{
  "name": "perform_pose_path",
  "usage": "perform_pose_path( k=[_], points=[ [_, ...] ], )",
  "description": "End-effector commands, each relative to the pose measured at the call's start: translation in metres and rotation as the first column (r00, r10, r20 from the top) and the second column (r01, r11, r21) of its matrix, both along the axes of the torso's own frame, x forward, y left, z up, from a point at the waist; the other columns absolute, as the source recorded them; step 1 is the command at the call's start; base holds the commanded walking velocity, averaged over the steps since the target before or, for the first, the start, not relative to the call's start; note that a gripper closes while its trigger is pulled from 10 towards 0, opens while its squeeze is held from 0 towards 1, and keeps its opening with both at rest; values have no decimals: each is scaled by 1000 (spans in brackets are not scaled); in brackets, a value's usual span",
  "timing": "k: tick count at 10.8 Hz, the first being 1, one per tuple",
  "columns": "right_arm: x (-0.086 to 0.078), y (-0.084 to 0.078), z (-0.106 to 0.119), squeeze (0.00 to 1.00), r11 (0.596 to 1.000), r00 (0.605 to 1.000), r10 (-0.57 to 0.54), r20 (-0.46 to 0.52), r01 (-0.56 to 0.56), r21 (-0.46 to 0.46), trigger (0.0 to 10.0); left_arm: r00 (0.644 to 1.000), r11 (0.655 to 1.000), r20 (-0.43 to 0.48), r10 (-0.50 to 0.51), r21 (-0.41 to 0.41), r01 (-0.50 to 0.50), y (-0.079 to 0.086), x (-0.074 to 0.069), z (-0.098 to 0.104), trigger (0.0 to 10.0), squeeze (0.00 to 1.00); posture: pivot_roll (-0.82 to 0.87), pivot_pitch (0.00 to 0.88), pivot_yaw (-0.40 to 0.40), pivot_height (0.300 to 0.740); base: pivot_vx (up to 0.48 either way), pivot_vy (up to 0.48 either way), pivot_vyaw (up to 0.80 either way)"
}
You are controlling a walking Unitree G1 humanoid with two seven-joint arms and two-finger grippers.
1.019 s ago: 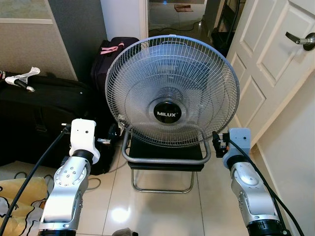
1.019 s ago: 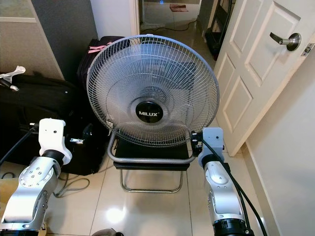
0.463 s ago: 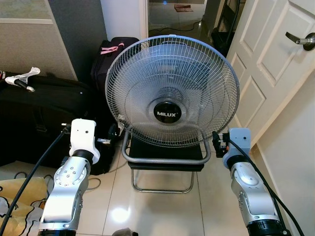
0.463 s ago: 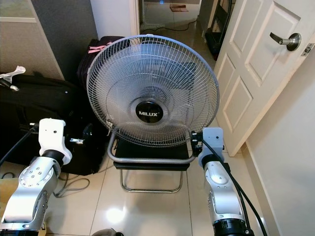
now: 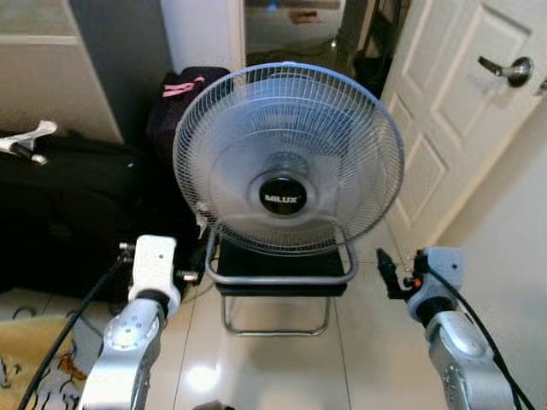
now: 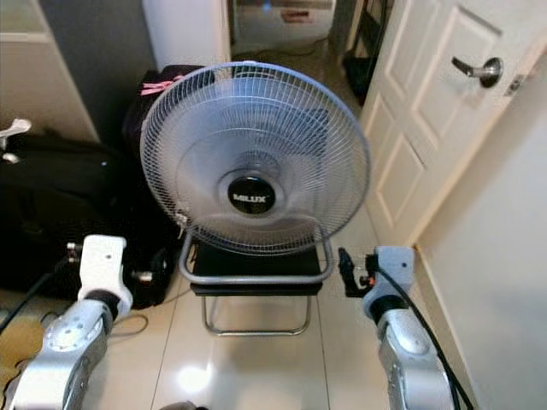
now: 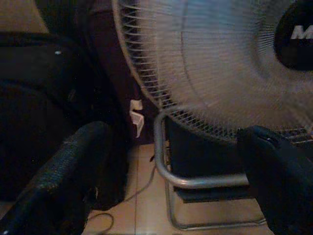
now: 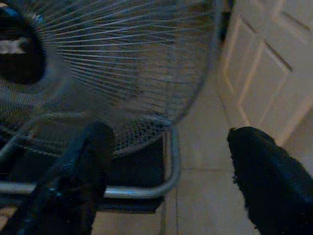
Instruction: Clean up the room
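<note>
Milux floor fan (image 5: 288,160) stands on a black chair between black luggage (image 5: 68,205) and a white door (image 5: 453,111). Left end effector (image 7: 166,161) and right end effector (image 8: 166,161) flank its metal stand (image 5: 278,295), fingers spread, apart from it.

The fan (image 5: 288,159) has a silver wire grille of fine radial spokes and a black hub with white lettering; its stand (image 5: 279,278) is chrome tubing on the chair's black seat. At nine o'clock lies a black case (image 5: 64,209), and at eleven o'clock a black bag (image 5: 179,102) with a pink strap. The door (image 5: 453,102) at two o'clock is white and panelled, with a silver handle (image 5: 504,70). The floor (image 5: 359,342) is glossy cream tile. Both arms are silver with white wrist blocks and black fingers (image 7: 63,171).
</note>
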State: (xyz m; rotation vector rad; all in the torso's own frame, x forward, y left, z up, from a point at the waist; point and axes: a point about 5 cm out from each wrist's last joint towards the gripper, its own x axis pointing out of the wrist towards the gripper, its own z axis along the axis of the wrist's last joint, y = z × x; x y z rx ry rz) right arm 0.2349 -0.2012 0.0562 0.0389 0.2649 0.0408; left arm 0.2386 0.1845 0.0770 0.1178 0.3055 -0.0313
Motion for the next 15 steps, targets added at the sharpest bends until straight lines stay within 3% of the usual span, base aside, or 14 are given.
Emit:
perform_pose_path(
  k=[1, 3, 6, 8, 10, 11, 13, 15],
  points=[
    [4, 4, 13, 1000, 999, 997, 41, 58, -41, -2, 10000, 1000, 1000, -14, 15, 13, -15, 2, -3, -1, 10000, 0, -100, 0, 0, 740, 0, 0, 775],
    [5, 10, 14, 1000, 997, 995, 76, 62, -77, 19, 10000, 1000, 1000, -1, 28, -5, -28, 3, -1, 2, 10000, 0, -89, 0, -9, 740, 0, 0, 784],
    [0, 19, 10, 1000, 998, 997, 66, 38, -67, 22, 10000, 999, 999, 3, 39, 30, -39, 12, -3, 5, 10000, 0, -82, 0, -6, 740, 0, 0, 783],
    [3, 11, 5, 1000, 999, 1000, 19, 22, -20, 50, 10000, 999, 999, 24, 26, 46, -27, 11, 2, 11, 10000, 0, -90, 0, 10, 740, 0, 0, 788],
    [8, 10, 7, 1000, 1000, 999, 24, 45, -24, 13, 10000, 998, 998, 28, 49, 44, -50, 11, 4, 9, 10000, 0, -96, 0, 16, 740, 0, 0, 784],
    [19, 4, 17, 1000, 1000, 996, -21, 87, 21, -4, 10000, 996, 998, 72, 61, 21, -63, 6, 15, 20, 10000, 0, -123, 0, 19, 740, 0, 0, 788],
    [22, 11, 11, 1000, 999, 998, 18, 62, -16, -30, 10000, 994, 994, 80, 78, 66, -84, 7, 23, 12, 10000, 0, -103, 0, 4, 740, 0, 0, 791],
    [24, 17, 19, 1000, 995, 993, 14, 119, -3, -98, 10000, 983, 983, 141, 117, 122, -134, 9, 26, 19, 10000, 0, -127, 0, 8, 740, 0, 0, 794]
  ],
)
